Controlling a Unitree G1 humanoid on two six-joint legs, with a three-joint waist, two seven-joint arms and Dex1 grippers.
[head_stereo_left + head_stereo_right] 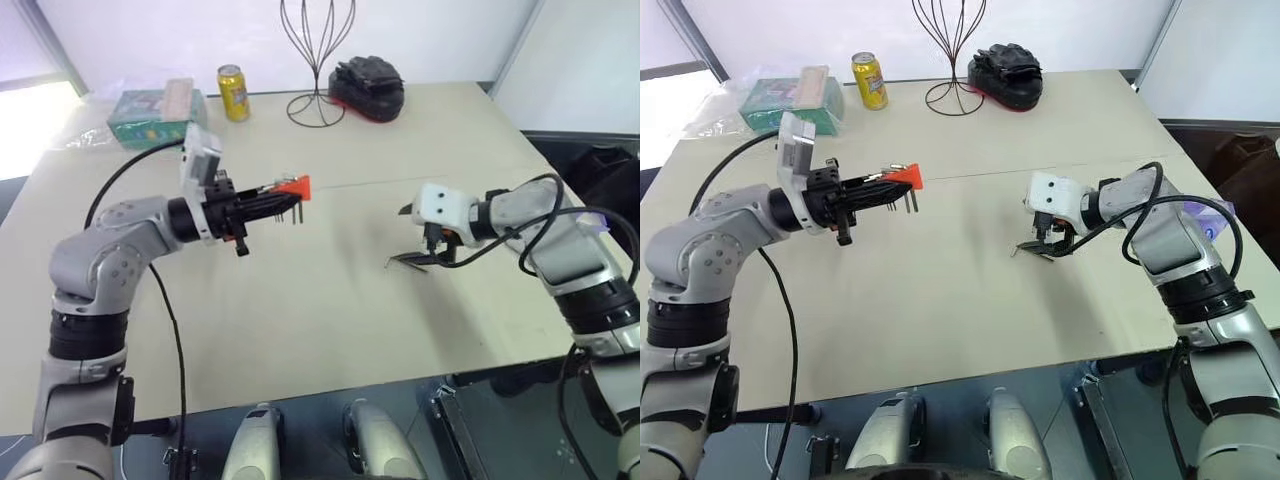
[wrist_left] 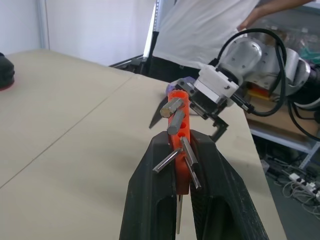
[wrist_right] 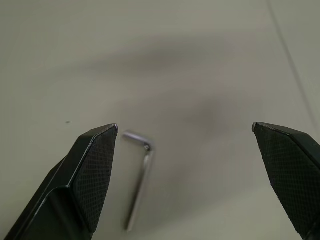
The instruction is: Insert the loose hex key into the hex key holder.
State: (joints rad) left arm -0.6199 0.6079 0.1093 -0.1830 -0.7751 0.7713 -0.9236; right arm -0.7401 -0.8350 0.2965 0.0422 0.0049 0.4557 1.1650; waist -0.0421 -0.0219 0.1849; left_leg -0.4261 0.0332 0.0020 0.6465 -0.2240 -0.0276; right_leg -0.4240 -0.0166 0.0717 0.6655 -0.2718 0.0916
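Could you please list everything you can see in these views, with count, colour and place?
hex key holder: one, orange-red with dark keys, held above the table in the left gripper.
loose hex key: one, grey, flat on the table under the right gripper.
can: one, yellow, far side of the table.
box: one, green, far left, beside the can.
wire stand: one, black, far middle.
glove-like bundle: one, black, right of the stand.
table: one, beige.
person: one, white shirt, beyond the table's edge.
left gripper: black, shut on the holder.
right gripper: black, open, over the key.
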